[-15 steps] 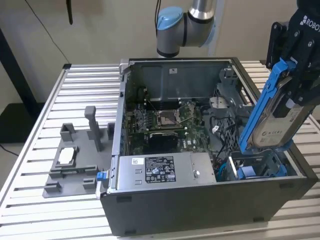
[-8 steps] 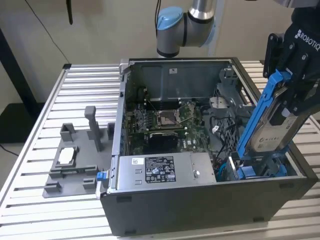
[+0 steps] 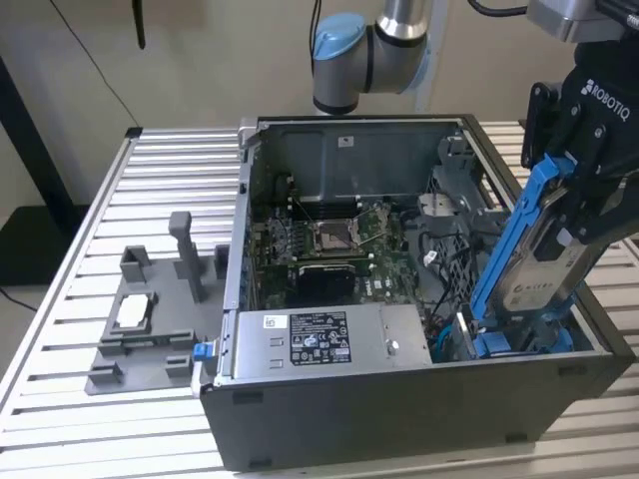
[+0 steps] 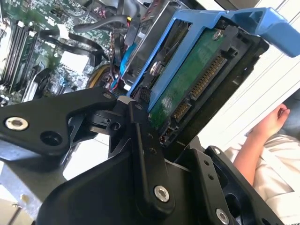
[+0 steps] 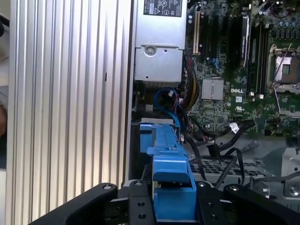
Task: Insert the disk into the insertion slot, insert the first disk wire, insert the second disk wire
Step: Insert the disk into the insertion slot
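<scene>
**Exterior view.** An open computer case (image 3: 399, 409) lies on a slatted table (image 3: 60, 399). At the exterior view's right, the gripper (image 3: 577, 239) holds the disk (image 3: 544, 274) steeply tilted. The disk's lower end is down in the case's near right corner, beside the power supply (image 3: 319, 339). Its top leans toward the exterior view's right, and it is not yet seated.

**Second wrist view.** The black fingers (image 4: 143, 136) pinch the disk across its flat faces. Its green circuit board and connector row are exposed. A person's hand (image 4: 274, 119) lies well apart from the disk.

**First wrist view.** The blue carrier's edge points toward the drive bay (image 5: 152, 133), near blue cables (image 5: 166, 98).

**Handling, as judged.** The disk is probably stiff, moderately heavy and shock-sensitive. It is best gripped on the carrier rails or flat faces, clear of the connector.
</scene>
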Motion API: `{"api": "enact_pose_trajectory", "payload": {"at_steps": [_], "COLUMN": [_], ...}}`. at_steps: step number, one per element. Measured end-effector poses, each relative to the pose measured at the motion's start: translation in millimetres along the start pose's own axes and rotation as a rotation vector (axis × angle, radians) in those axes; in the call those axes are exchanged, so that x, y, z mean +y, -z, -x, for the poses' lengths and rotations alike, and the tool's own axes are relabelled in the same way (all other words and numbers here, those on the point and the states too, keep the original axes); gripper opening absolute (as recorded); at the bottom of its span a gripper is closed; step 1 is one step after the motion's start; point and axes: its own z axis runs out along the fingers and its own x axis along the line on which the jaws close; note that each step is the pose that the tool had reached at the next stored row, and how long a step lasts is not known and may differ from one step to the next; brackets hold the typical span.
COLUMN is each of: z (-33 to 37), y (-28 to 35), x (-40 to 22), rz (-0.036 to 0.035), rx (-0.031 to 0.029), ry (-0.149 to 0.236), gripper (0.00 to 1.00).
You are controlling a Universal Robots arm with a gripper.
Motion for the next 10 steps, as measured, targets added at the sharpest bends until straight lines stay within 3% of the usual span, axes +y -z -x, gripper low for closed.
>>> {"api": "enact_pose_trajectory", "payload": {"at_steps": [6, 10], "z": [2.3, 5.0], "y": [-10.6, -13.8], "x": [-1.3, -1.9], "rz": [0.0, 0.0], "rx": [0.0, 0.0], "ry": [0.0, 0.0], "gripper": [0.33, 0.33]}}
